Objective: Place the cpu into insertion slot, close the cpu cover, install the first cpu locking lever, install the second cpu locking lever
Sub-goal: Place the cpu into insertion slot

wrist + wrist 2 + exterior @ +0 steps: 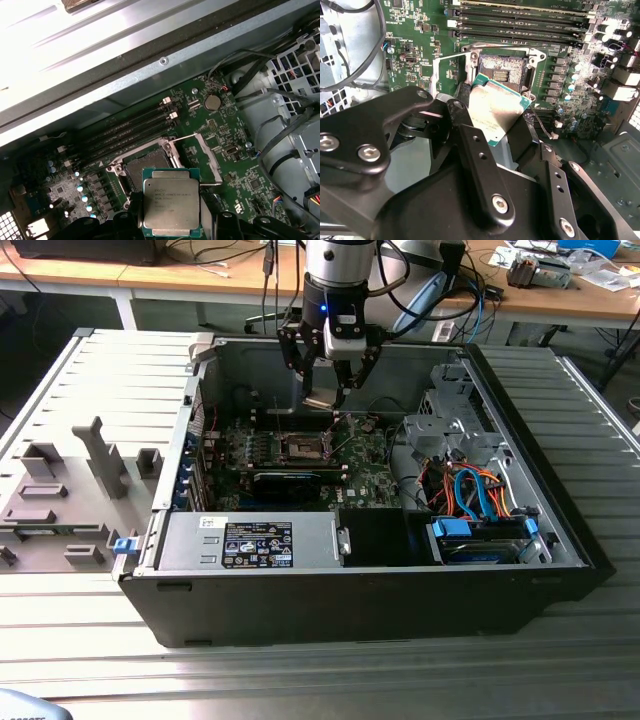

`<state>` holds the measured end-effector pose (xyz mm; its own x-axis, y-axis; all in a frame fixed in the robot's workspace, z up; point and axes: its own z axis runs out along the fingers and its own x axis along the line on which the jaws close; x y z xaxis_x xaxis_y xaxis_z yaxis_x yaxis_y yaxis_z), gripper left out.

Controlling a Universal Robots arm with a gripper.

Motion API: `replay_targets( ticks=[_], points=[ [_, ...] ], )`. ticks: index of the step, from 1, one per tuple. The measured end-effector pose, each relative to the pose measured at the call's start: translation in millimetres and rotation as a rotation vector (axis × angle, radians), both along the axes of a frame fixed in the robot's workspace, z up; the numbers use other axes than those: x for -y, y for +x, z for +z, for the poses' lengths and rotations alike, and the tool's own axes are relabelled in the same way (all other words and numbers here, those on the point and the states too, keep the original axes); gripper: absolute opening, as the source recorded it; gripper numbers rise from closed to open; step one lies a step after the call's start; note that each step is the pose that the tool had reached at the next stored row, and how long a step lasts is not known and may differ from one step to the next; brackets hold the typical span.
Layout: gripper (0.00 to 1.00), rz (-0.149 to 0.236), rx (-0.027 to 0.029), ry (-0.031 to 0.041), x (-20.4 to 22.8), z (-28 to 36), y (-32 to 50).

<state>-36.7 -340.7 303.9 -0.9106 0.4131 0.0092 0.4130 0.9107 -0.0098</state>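
Silver-grey cpu [171, 200] clamped between black jaws, above insertion slot [502, 70].

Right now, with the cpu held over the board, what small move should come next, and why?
Probably a short move to bring the cpu square over the slot before lowering. The gripper holds it above the board, roughly over the slot, which is bare, with the cover swung open.

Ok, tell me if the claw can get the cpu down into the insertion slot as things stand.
Probably yes. The claw holds the cpu over the insertion slot, the cpu cover is swung open beside it, and nothing lies on the pin field.
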Motion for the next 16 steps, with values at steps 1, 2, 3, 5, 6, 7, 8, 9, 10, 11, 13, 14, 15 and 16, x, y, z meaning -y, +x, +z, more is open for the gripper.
replay_targets(
  ticks=[1, 2, 3, 5, 6, 7, 8, 9, 10, 11, 13, 14, 15, 16],
  points=[
    [0.55, -0.001, 0.0, -0.0006, 0.0, 0.0, 0.0],
    [0.55, -0.001, 0.0, -0.001, 0.0, 0.0, 0.0],
    [0.55, -0.001, 0.0, -0.0013, 0.0, 0.0, 0.0],
    [0.55, -0.002, 0.0, -0.002, 0.0, 0.0, 0.0],
    [0.55, -0.002, 0.0, -0.0026, 0.0, 0.0, 0.0],
    [0.55, -0.003, 0.0, -0.003, 0.0, 0.0, 0.0],
    [0.55, -0.003, 0.0, -0.0033, 0.0, 0.0, 0.0],
    [0.55, -0.003, 0.0, -0.0037, 0.0, 0.0, 0.0],
    [0.55, -0.003, 0.0, -0.0042, 0.0, 0.0, 0.0],
    [0.55, -0.004, 0.0, -0.0044, 0.0, 0.0, 0.0],
    [0.55, -0.005, 0.0, -0.0055, 0.0, 0.0, 0.0],
    [0.55, -0.005, 0.0, -0.0059, 0.0, 0.0, 0.0],
    [0.55, -0.005, 0.0, -0.0061, 0.0, 0.0, 0.0],
    [0.55, -0.006, 0.0, -0.0066, 0.0, 0.0, 0.0]
  ],
)
